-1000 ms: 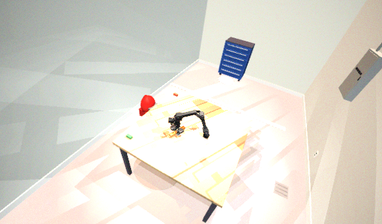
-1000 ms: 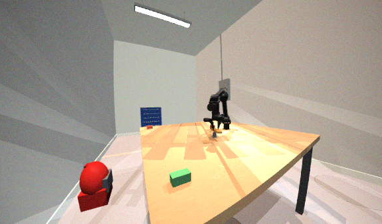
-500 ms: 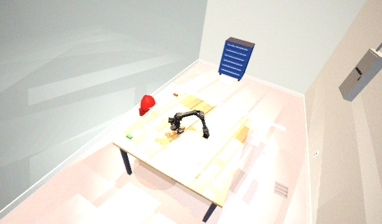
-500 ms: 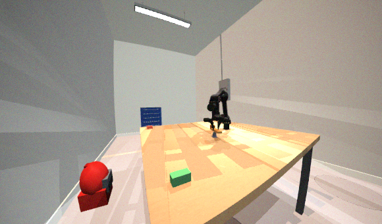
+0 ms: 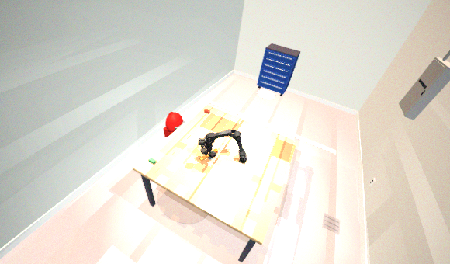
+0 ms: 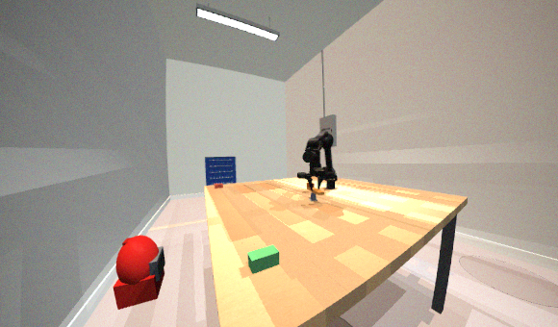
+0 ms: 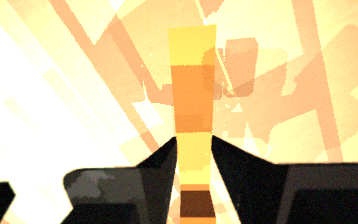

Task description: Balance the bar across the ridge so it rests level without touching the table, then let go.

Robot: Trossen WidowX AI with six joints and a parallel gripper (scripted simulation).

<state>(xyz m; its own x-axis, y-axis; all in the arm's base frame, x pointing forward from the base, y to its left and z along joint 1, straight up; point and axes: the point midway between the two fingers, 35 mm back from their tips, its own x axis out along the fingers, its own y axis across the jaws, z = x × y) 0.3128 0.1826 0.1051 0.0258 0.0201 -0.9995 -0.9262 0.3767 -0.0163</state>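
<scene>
The orange bar (image 6: pixel 317 191) (image 7: pixel 193 100) is held in my gripper (image 7: pixel 193 139); in the wrist view it runs straight away from between the fingertips, with a dark brown band near the bottom edge. My gripper is shut on it. The small blue-grey ridge (image 6: pixel 314 197) stands on the table (image 6: pixel 296 250) directly below the bar in the exterior view. The bar looks at or just above the ridge's top; whether they touch is too small to tell. The ridge is not visible in the wrist view.
A green block (image 5: pixel 152 161) (image 6: pixel 264 259) lies near the table's left edge, and a small red block (image 5: pixel 206 111) (image 6: pixel 218 186) lies at the far left corner. A red object (image 5: pixel 174 122) (image 6: pixel 138 260) stands beyond the table's left side.
</scene>
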